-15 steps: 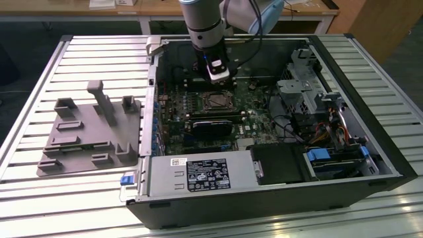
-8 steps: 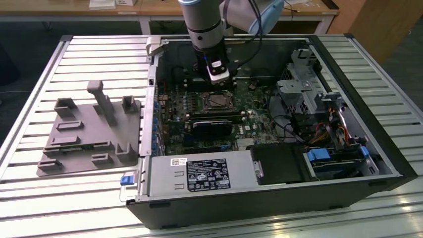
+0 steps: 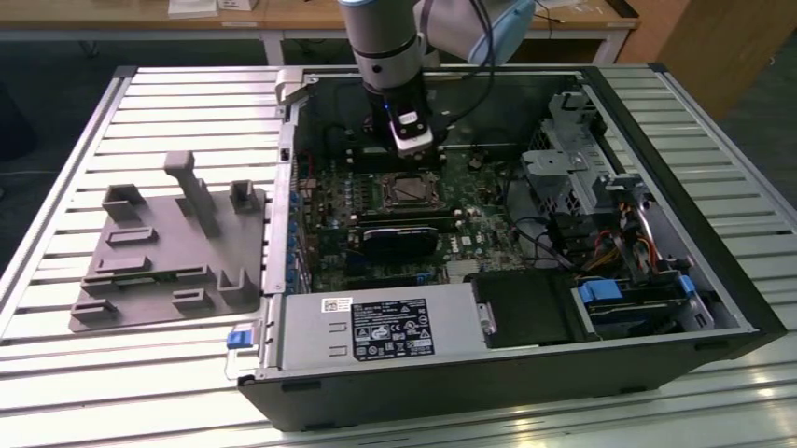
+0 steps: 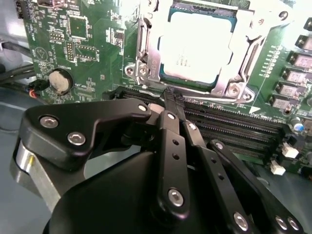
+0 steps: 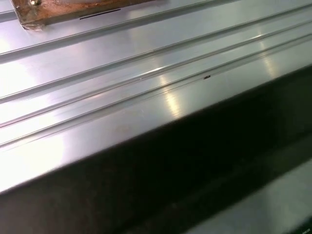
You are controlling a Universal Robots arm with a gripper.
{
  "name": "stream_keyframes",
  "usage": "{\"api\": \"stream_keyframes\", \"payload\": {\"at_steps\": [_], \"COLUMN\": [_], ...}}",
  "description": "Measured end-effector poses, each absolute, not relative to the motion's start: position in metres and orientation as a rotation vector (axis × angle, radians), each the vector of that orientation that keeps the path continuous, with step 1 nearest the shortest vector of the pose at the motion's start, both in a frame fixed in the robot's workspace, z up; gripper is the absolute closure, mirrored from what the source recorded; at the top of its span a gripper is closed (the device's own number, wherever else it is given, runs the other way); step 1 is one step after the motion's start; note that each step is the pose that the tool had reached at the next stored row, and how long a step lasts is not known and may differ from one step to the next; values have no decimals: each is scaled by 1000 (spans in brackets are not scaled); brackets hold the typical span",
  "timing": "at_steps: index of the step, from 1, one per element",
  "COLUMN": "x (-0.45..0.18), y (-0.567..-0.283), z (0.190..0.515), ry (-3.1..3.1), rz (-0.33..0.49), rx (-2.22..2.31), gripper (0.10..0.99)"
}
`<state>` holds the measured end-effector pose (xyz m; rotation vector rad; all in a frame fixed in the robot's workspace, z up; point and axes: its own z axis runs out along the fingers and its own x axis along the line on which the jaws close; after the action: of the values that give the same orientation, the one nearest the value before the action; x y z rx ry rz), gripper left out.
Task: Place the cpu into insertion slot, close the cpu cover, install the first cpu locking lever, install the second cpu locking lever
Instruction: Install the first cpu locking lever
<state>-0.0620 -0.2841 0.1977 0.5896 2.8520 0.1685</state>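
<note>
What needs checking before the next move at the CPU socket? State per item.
1. The cpu is seated in the insertion slot: ok, its silver face lies flat inside.
2. The cpu cover is down: ok, the frame lies around the chip's edges.
3. Both locking levers are latched: cannot tell.
4. The claw is empty: ok, its fingertips are shut with nothing between them.
5. The claw is clear of the memory slots: cannot tell; in the second wrist view the tips sit at their near edge, but the height is unclear.
</note>
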Motion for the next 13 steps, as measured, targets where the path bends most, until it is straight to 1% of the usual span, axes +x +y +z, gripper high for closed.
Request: {"api": "stream_keyframes", "payload": {"at_steps": [5,13], "x": [-62,-63], "y": [-284,-284], "z": [205,205], "ry": [2852,2845], "rz": [168,172], "rx": [590,584], "gripper": [980,980]}}
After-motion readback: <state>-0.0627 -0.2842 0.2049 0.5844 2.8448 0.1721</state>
